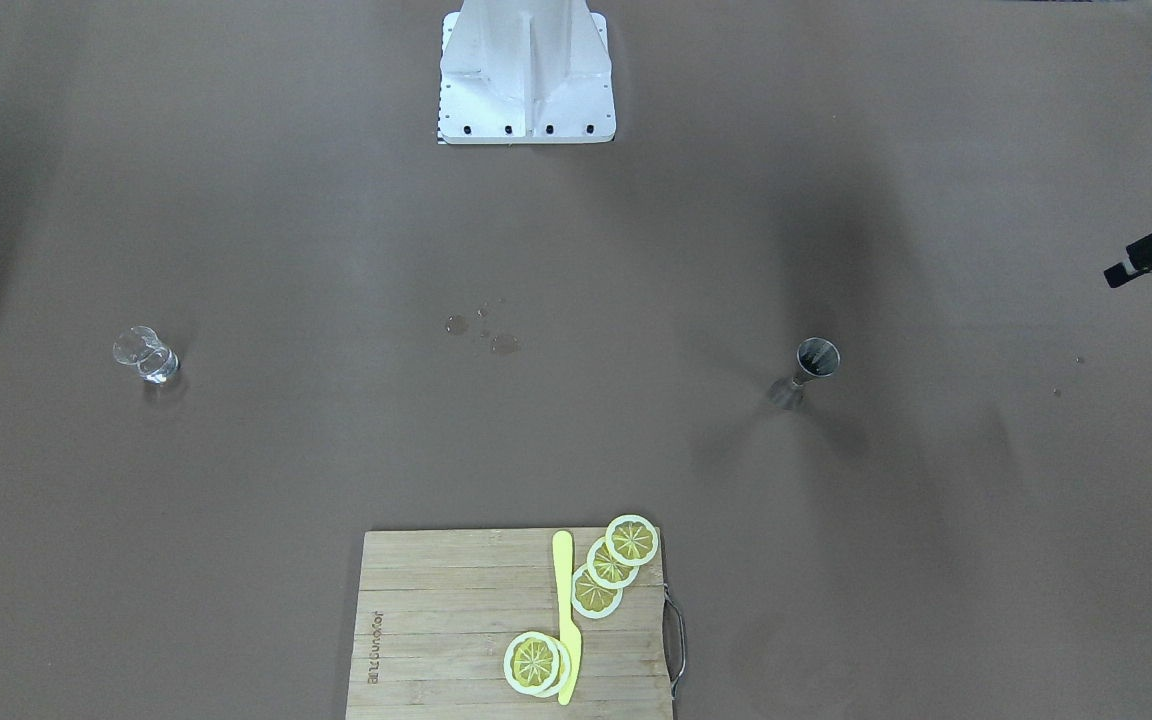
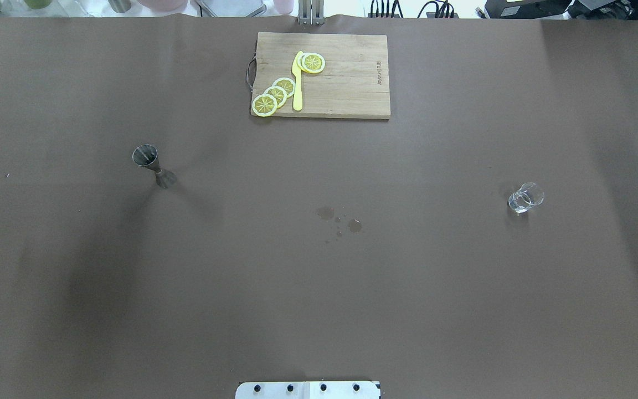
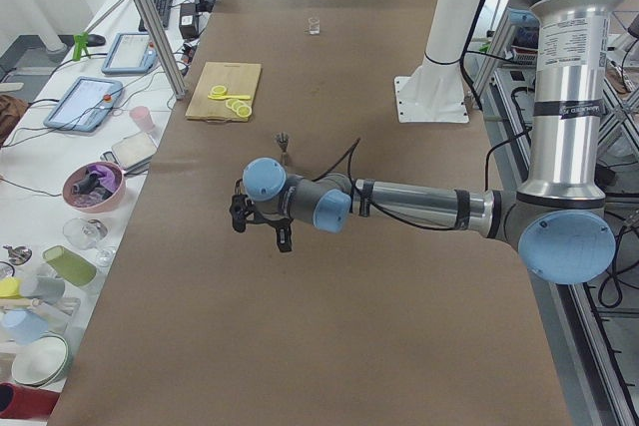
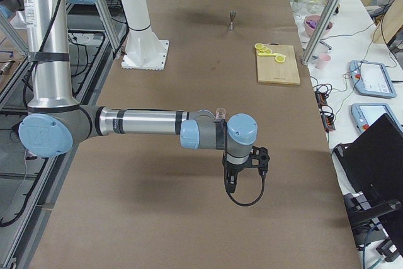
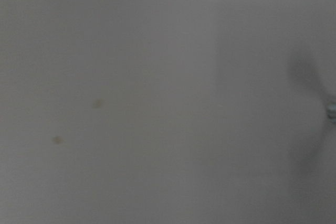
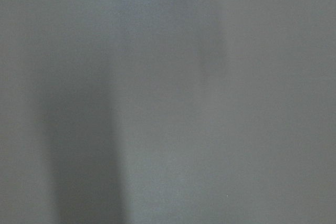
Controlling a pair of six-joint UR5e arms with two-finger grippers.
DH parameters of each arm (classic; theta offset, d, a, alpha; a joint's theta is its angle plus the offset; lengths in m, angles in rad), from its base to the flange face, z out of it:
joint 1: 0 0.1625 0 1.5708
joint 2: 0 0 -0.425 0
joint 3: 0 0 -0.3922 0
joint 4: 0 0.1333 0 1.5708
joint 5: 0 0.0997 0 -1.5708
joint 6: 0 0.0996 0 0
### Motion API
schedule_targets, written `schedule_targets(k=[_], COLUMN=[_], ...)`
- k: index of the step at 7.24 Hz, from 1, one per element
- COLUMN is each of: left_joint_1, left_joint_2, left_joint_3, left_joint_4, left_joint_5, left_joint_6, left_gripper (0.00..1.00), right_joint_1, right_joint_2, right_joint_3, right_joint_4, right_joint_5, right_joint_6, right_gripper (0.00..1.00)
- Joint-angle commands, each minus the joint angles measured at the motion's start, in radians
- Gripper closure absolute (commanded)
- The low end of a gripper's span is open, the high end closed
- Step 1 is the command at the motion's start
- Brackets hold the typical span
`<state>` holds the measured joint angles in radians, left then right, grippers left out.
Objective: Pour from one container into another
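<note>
Jigger [image 2: 153, 165] stands upright on the left half, long axis vertical. The left gripper [image 3: 282, 238] hovers out past it toward the table's end, so that's the nearer arm. Glass [image 2: 525, 198] sits well apart on the right half, with the right gripper [image 4: 229, 184] hanging beyond it. Both pairs of fingers are parted wide. Board [image 2: 352, 94] with lemon slices [image 2: 276, 94] and knife [image 2: 297, 83] lies at the far edge, drips [image 2: 340, 219] mid-table. Nothing blocks either reach.
</note>
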<state>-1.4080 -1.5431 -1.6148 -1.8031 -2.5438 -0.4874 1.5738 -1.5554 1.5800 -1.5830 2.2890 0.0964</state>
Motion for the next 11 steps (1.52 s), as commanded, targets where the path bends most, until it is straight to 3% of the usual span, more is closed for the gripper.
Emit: schedule_targets(k=[1, 2, 5, 8, 11], left_joint_1=[-0.078, -0.088, -0.141, -0.143, -0.147], left_joint_2=[0.024, 0.040, 0.031, 0.037, 0.040], left_joint_3=[0.110, 0.157, 0.150, -0.032, -0.059], left_joint_4=[-0.036, -0.033, 0.051, 0.207, 0.214], left_joint_5=[0.110, 0.117, 0.117, 0.141, 0.152], left_joint_6=[0.127, 0.235, 0.246, 0.248, 0.250], left_gripper=[0.02, 0.02, 0.02, 0.02, 0.02], right_joint_1=[0.000, 0.000, 0.000, 0.000, 0.000], right_joint_2=[0.000, 0.000, 0.002, 0.002, 0.000], right_joint_3=[0.000, 0.000, 0.002, 0.002, 0.000], right_joint_4=[0.000, 0.000, 0.000, 0.000, 0.000], right_joint_5=[-0.003, -0.003, 0.006, 0.004, 0.001], right_joint_6=[-0.001, -0.001, 0.000, 0.000, 0.003], right_gripper=[0.00, 0.00, 0.00, 0.00, 0.00])
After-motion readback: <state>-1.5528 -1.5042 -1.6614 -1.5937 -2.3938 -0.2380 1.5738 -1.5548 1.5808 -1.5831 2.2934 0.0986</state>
